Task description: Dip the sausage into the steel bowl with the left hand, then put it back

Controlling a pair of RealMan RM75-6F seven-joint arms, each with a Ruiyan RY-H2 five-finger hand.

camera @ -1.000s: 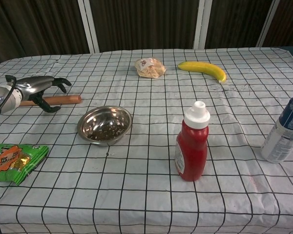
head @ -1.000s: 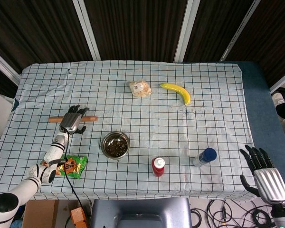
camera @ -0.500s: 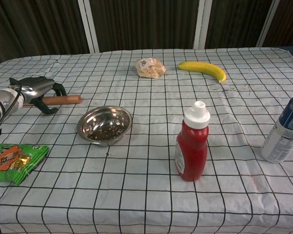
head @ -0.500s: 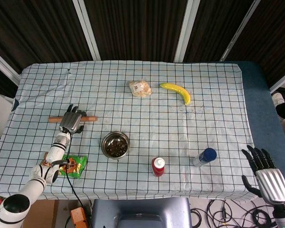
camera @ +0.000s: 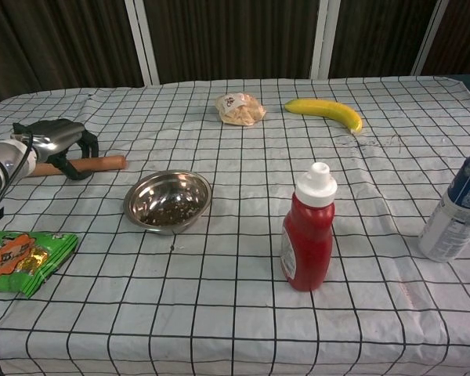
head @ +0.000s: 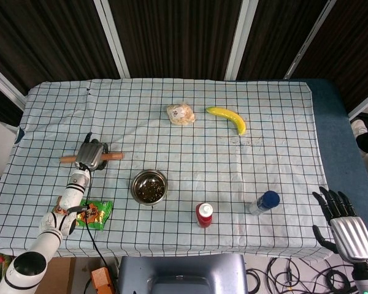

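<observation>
The sausage [head: 113, 156] [camera: 103, 163] is a long brown stick lying on the checked cloth at the left, a little left of and beyond the steel bowl [head: 149, 187] [camera: 168, 200]. My left hand [head: 91, 155] [camera: 56, 141] sits over its middle with the fingers curled down around it, gripping it; both ends stick out. Whether it is off the cloth I cannot tell. The bowl holds dark crumbs. My right hand [head: 342, 223] hangs off the table's near right corner, fingers spread, holding nothing.
A green snack packet [head: 93, 214] [camera: 19, 258] lies near my left forearm. A red sauce bottle [head: 203, 214] [camera: 308, 235] and a blue-capped can [head: 264, 202] [camera: 462, 207] stand near the front. A banana [head: 228, 118] [camera: 325, 111] and a bagged bun [head: 181, 114] [camera: 239, 109] lie further back.
My left hand's fingers have come down from spread above the sausage to curled around it. The sausage has shifted slightly left. The right hand has stayed put.
</observation>
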